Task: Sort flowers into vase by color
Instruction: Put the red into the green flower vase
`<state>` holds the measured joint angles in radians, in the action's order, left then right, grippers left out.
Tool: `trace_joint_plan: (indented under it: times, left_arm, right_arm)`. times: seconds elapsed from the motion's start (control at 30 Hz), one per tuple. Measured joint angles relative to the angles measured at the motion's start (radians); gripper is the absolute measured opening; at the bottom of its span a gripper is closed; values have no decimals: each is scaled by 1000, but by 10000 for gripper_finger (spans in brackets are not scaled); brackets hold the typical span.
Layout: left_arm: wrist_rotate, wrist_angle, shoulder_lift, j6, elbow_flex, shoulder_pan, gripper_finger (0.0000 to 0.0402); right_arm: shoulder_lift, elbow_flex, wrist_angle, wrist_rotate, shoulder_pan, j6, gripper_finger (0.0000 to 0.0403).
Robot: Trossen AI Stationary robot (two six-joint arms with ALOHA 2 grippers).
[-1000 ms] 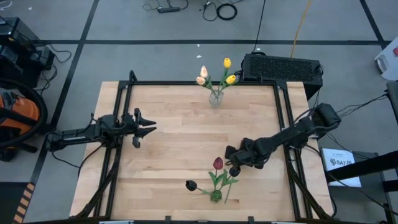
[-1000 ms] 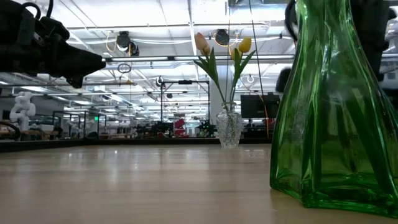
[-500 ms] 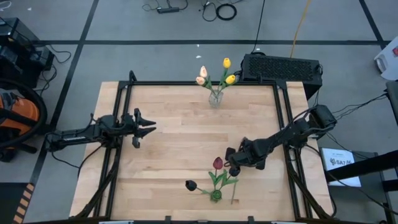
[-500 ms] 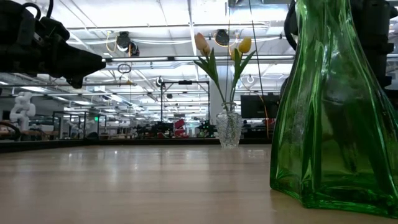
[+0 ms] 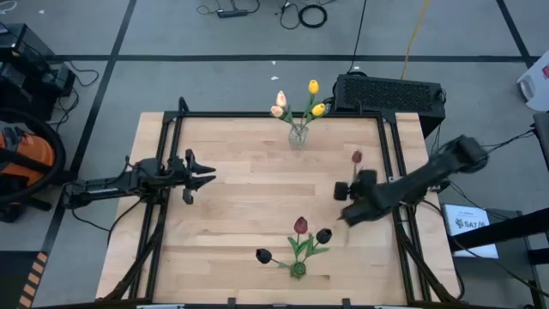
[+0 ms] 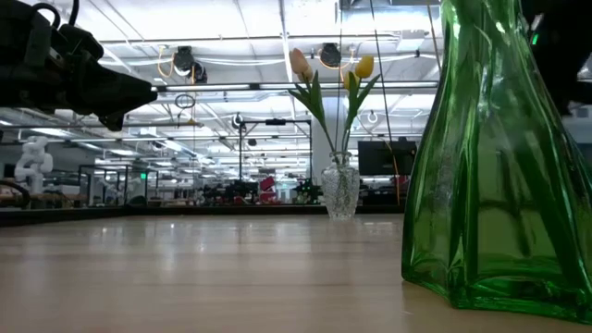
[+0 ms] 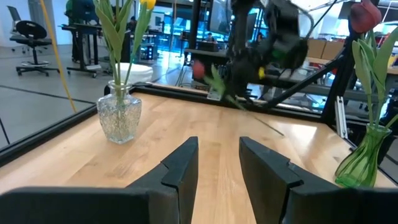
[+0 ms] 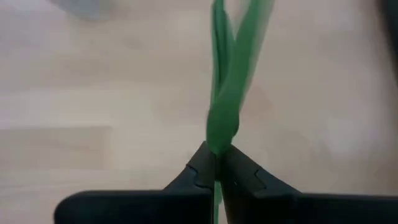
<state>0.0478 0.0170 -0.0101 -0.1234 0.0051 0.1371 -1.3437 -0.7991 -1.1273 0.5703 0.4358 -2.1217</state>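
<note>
Right gripper (image 5: 346, 202): hovering over the table's right side, jaws pinching the thin green stem (image 8: 221, 118) of a dark red artificial tulip (image 5: 357, 157).
Left gripper (image 5: 208, 178): waiting over the wooden table (image 5: 240, 215) at left, fingers (image 7: 183, 168) standing apart.
Green glass vase (image 5: 298, 269): sitting at the near edge, holding three dark tulips (image 5: 300, 226).
Clear glass vase (image 5: 297, 136): sitting at the far edge, holding yellow and peach tulips (image 5: 313, 87).

Yellow and peach tulips (image 5: 296, 101) stand in the clear vase (image 5: 298, 136); dark ones (image 5: 300, 226) in the green vase (image 5: 298, 269) — a red tulip (image 5: 357, 157) is held aloft.
</note>
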Motion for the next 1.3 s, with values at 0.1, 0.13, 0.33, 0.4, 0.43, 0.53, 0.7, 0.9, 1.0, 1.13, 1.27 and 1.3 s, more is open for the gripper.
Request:
trace_joint_plan:
  times: [0.1, 0.13, 0.33, 0.4, 0.43, 0.53, 0.7, 0.9, 1.0, 1.13, 1.27, 1.3]
  left_arm:
    - [0, 0, -1, 0, 0, 0, 123]
    - [0, 0, -1, 0, 0, 0, 123]
    - [0, 0, -1, 0, 0, 0, 123]
    - [0, 0, -1, 0, 0, 0, 123]
    - [0, 0, -1, 0, 0, 0, 123]
    - [0, 0, -1, 0, 0, 0, 123]
    - [0, 0, -1, 0, 0, 0, 123]
    - [0, 0, -1, 0, 0, 0, 123]
    - [0, 0, -1, 0, 0, 0, 123]
    - [0, 0, -1, 0, 0, 0, 123]
    - [0, 0, -1, 0, 0, 0, 123]
    - [0, 0, -1, 0, 0, 0, 123]
  right_arm:
    - [160, -10, -28, 66, 87, 14, 1]
    - [205, -9, -46, 69, 121, 26, 1]
    - [375, -8, -63, 122, 301, 72, 1]
    - [393, -25, -65, 129, 348, 95, 1]
    - [395, -40, -64, 130, 371, 113, 0]
    - [392, -105, -53, 124, 431, 182, 0]
    - [342, -279, -27, 224, 532, 333, 0]
    - [209, -546, 19, 470, 641, 609, 0]
    - [126, -653, 104, 576, 679, 805, 0]
    - [17, -708, 282, 717, 702, 1051, 0]
    - [-91, -709, 443, 816, 703, 1236, 0]
    - [-119, -708, 473, 834, 698, 1268, 0]
